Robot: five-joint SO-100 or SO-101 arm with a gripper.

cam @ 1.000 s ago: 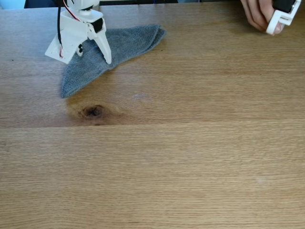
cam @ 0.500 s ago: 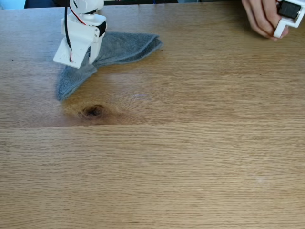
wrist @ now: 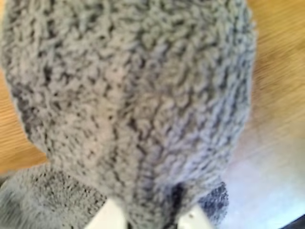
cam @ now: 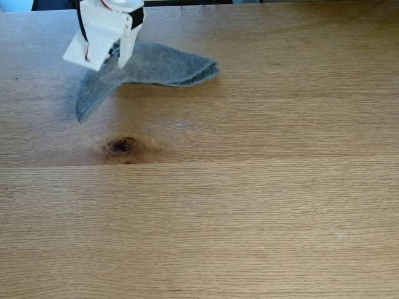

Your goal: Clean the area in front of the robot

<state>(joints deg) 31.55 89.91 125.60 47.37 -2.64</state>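
Where the two white pointed fingertips enter the wrist view at its bottom edge, the small white plastic gripper is seen closed down to a narrow gap on a bunched fold of the grey terry cloth, which is pinched between the tips and swells out beyond them. Past the cloth's edges, light-brown wood is seen on both sides, blurred on the right.

In the fixed view, the white boxy robot arm with its thin black and red wires is seen at the upper left, its gripper pointed down into the grey cloth. One lobe of the cloth is spread to the right of the gripper and curves, folded, over the wood; another tapers down and to the left of it.

Just below the cloth's lower tip, toward the camera from the gripper, a dark oval knot is seen in the broad light-brown oak tabletop. A small pale smudge is found to the right of the knot, below the cloth's right lobe. Beyond these, long grained planks are seen well apart from the gripper.
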